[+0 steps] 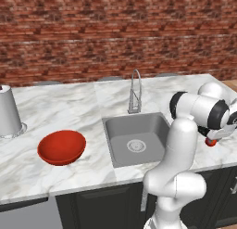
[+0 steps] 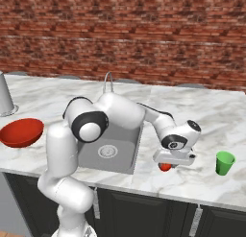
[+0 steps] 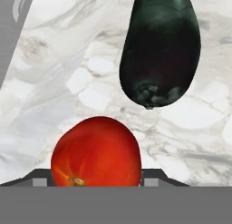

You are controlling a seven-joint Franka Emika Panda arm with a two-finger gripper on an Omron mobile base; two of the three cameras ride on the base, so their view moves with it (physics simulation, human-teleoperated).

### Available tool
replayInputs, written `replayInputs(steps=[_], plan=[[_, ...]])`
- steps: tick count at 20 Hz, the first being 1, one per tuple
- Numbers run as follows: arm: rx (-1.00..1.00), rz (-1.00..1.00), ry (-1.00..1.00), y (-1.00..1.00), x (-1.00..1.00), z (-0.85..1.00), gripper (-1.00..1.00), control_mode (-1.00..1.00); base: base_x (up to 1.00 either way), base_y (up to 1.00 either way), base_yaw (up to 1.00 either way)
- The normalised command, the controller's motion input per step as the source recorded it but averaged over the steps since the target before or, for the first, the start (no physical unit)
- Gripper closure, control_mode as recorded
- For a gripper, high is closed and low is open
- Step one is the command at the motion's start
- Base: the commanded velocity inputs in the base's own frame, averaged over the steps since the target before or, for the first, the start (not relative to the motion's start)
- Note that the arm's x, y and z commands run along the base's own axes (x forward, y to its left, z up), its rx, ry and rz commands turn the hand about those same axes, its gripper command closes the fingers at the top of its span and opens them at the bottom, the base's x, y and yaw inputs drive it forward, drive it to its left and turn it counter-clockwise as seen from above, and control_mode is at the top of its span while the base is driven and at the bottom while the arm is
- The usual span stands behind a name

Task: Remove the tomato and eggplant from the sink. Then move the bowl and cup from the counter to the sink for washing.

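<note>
Nearest the hand camera, the tomato (image 3: 95, 151) sits on the marble counter (image 3: 54, 105) between the gripper's (image 3: 94, 181) parted jaws, contact uncertain; the eggplant (image 3: 159, 48) lies just beyond it. From the right base, a green cup (image 2: 224, 162) stands right of the gripper (image 2: 166, 166). The left base view shows the sink (image 1: 134, 137) bare, the red bowl (image 1: 61, 147) to its left, and the arm covering the sink's right edge.

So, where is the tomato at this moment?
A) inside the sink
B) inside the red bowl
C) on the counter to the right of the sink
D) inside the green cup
C: the tomato lies on the marble counter right of the sink, under the end effector, with the eggplant beside it.
</note>
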Motion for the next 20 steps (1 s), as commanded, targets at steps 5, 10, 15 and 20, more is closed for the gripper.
replayInputs(steps=[5, 10, 15, 20], plan=[[-0.04, -0.02, -0.06, 0.07, 0.00, -0.18, -1.00, -1.00, 0.00, 0.00, 0.00], [-0.04, -0.03, -0.01, 0.01, 0.02, -0.11, -1.00, -1.00, 0.00, 0.00, 0.00], [0.00, -0.02, 0.00, 0.00, 0.00, 0.01, -1.00, -1.00, 0.00, 0.00, 0.00], [0.00, -0.01, 0.00, -0.01, -0.01, 0.11, -1.00, -1.00, 0.00, 0.00, 0.00]])
